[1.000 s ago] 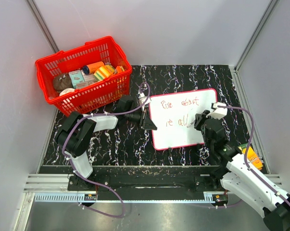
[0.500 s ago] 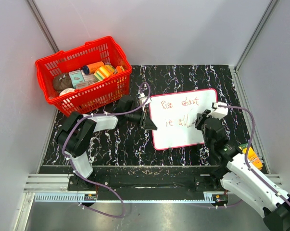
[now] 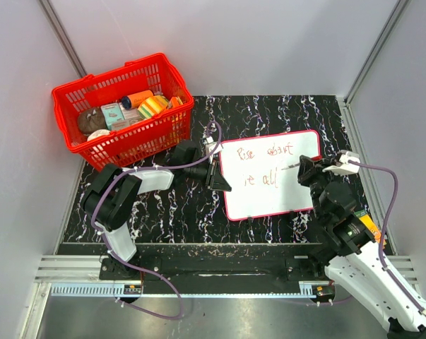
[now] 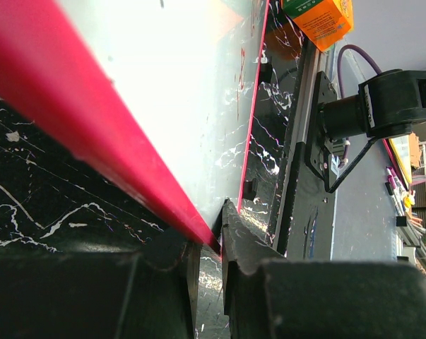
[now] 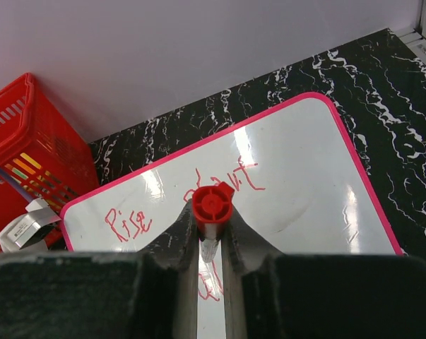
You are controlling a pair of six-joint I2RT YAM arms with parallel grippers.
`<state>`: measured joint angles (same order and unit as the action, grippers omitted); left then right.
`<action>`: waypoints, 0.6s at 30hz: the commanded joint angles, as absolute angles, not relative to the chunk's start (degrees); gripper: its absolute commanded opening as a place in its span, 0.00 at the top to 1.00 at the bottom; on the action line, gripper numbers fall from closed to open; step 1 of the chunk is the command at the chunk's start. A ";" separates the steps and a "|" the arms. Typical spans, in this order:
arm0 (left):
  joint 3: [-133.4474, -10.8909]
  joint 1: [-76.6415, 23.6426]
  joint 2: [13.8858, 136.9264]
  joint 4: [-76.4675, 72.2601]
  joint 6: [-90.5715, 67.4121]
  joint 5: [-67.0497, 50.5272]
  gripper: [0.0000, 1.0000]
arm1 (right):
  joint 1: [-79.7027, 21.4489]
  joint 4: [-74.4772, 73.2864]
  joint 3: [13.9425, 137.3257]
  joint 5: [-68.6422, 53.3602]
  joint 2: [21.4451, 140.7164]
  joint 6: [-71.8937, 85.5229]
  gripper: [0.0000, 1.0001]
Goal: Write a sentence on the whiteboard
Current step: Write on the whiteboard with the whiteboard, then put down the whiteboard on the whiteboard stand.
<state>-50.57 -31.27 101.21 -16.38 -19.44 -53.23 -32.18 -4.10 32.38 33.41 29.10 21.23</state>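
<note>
L hand [image 4: 211, 244] pinching, arm low; R hand [image 5: 211, 234] clamped tight.

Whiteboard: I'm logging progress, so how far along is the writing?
Done: two short lines of red words sit on the whiteboard. In hand: the left gripper clamps the board's left edge, and the right gripper is shut on a red marker over the board. Left: whether more words are due I cannot tell; the marker is not yet put down.
</note>
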 commanded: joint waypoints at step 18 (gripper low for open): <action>-44.22 -33.31 93.35 -17.84 -13.18 -40.70 0.39 | -31.90 -7.20 34.28 32.87 26.63 21.35 1.00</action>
